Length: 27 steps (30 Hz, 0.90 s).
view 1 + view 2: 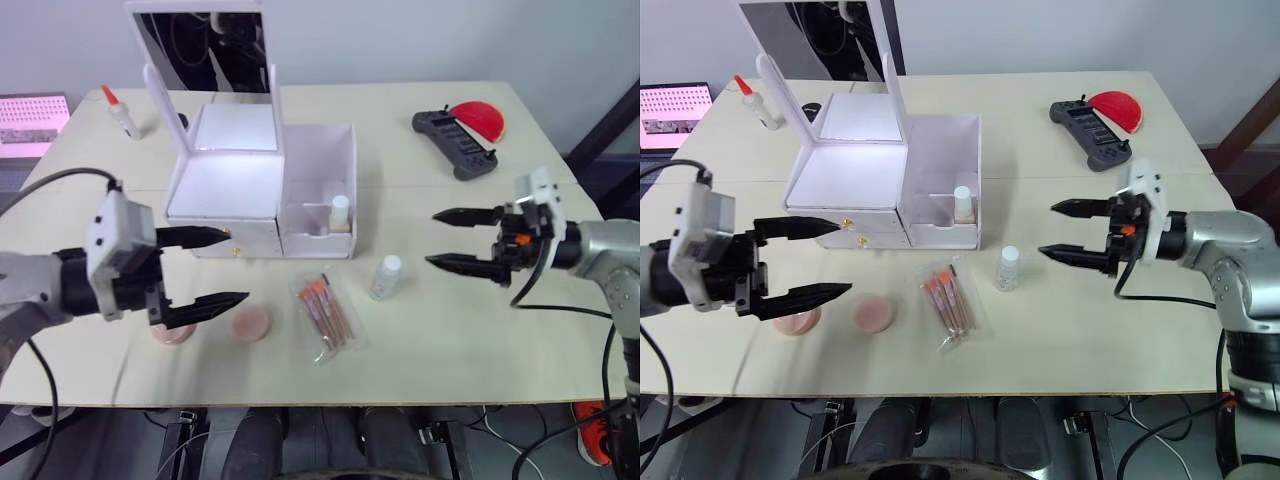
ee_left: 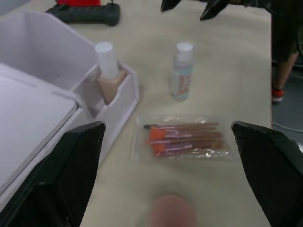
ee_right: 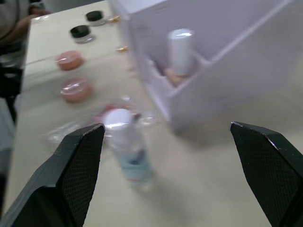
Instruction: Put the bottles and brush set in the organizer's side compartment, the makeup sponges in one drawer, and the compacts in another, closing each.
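The white organizer [image 1: 232, 190] stands mid-table with its mirror lid up and its drawer fronts flush. A beige bottle [image 1: 340, 212] with a white cap stands in the side compartment [image 1: 322, 160]. A small clear bottle [image 1: 386, 276] stands on the table in front of it, with the bagged brush set [image 1: 325, 312] lying to its left. Two pink round pieces [image 1: 250, 324] [image 1: 172, 331] lie near the front left. My left gripper [image 1: 235, 267] is open beside the drawer fronts, above these pieces. To the right of the clear bottle, my right gripper [image 1: 432, 239] is open and holds nothing.
A black controller [image 1: 455, 143] and a red half-disc [image 1: 480, 120] lie at the back right. A glue bottle [image 1: 122, 112] with an orange tip stands at the back left. Two small black-topped jars [image 3: 80, 32] sit near the drawer knobs.
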Motion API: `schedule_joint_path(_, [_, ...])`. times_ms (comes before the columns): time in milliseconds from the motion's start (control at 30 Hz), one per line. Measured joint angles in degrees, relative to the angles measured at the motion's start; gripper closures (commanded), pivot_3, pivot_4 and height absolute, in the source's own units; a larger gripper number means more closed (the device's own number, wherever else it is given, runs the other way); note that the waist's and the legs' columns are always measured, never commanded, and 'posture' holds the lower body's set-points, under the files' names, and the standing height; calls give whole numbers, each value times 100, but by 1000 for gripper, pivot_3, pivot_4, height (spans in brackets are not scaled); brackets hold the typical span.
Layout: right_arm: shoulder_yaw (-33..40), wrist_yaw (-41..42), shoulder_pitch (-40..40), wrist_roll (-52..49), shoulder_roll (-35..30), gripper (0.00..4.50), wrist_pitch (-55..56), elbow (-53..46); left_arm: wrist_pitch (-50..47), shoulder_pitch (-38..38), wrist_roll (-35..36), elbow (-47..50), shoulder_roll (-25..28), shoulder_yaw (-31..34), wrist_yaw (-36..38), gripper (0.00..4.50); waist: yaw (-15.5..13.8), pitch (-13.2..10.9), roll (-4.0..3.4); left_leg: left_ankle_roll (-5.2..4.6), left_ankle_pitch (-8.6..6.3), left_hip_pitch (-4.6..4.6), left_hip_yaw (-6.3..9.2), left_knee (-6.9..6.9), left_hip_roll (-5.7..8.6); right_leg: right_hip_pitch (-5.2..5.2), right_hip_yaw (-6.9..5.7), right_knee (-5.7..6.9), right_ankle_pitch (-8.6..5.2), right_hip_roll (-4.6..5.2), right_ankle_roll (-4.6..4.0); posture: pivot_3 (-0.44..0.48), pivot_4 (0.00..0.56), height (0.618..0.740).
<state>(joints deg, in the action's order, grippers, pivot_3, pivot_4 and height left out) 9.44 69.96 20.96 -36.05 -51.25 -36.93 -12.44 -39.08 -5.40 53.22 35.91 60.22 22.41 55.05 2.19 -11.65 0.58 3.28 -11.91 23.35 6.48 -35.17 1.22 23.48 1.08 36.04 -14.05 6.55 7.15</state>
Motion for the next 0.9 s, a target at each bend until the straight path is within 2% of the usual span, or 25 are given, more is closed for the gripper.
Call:
schedule_joint_path(133, [-224, -322, -36, 183, 6, 36, 48, -538, -43, -299, -30, -103, 1, -360, 63, 0, 2, 0, 2, 0, 0, 1, -1, 2, 0, 2, -1, -1, 0, 0, 0, 0, 150, 740])
schedule_joint_path(333, [-660, -627, -277, 585, 137, 36, 318, -594, -37, -377, -155, -112, -88, -625, 122, 0, -8, 0, 3, -1, 0, 3, -1, 1, 0, 2, -1, -3, 0, 0, 0, 0, 150, 740])
schedule_joint_path(433, [-754, -692, -287, 598, 255, 902, 339, -598, -37, -467, -163, -113, -190, -651, 60, 0, -4, 0, 3, -1, 1, 2, 0, 1, 0, 1, -1, -2, 1, 0, 0, 0, 150, 740])
schedule_joint_path(533, [-868, -760, -284, 614, 306, 2377, 357, -598, -37, -499, -204, -114, -233, -760, -3, 0, -5, 0, 4, -1, 1, 2, 0, 1, 0, 1, -1, -2, 1, 0, 0, 0, 150, 740])
schedule_joint_path(900, [-918, -890, -279, 653, 422, 2377, 453, -583, -36, -511, -302, -121, -293, -762, -30, 0, -7, 0, 4, -1, 1, 2, 1, 1, 0, 1, -1, -2, 1, 0, 0, 0, 150, 740])
